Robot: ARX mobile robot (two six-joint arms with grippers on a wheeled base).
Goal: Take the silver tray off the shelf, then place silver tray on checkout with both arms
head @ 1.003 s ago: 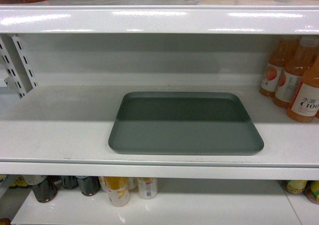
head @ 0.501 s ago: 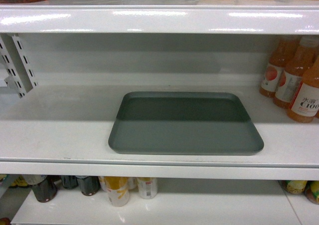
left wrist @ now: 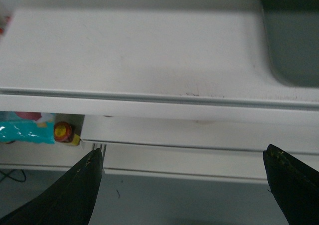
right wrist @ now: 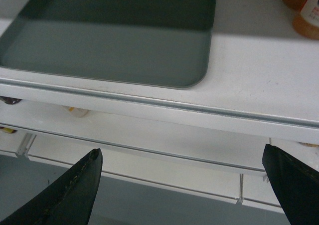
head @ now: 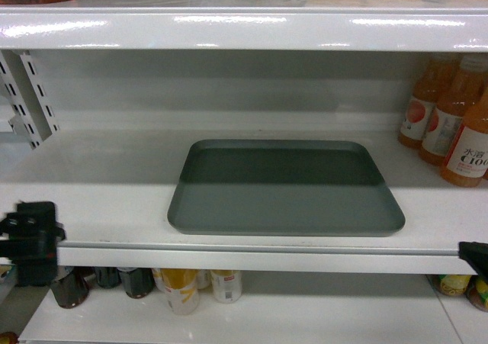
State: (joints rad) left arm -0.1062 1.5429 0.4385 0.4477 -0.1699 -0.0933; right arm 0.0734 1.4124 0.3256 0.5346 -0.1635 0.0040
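The silver tray (head: 286, 188) lies flat on the white shelf (head: 91, 207), its front rim close to the shelf's front edge. My left gripper (left wrist: 183, 149) is open and empty, below and in front of the shelf edge, left of the tray's corner (left wrist: 294, 35). Its black wrist (head: 30, 237) shows at the left edge of the head view. My right gripper (right wrist: 182, 149) is open and empty too, low before the shelf edge under the tray's right front corner (right wrist: 109, 40). A tip of that arm (head: 474, 258) shows at the right edge. The checkout is out of view.
Orange juice bottles (head: 454, 119) stand on the same shelf, right of the tray. Another shelf board (head: 244, 27) runs close above. Bottles and cans (head: 179, 287) fill the shelf below. A slotted white bracket (head: 30, 100) hangs at the back left.
Both arms have come into the head view, the left at the lower left edge and the right at the lower right. The tray has not moved.
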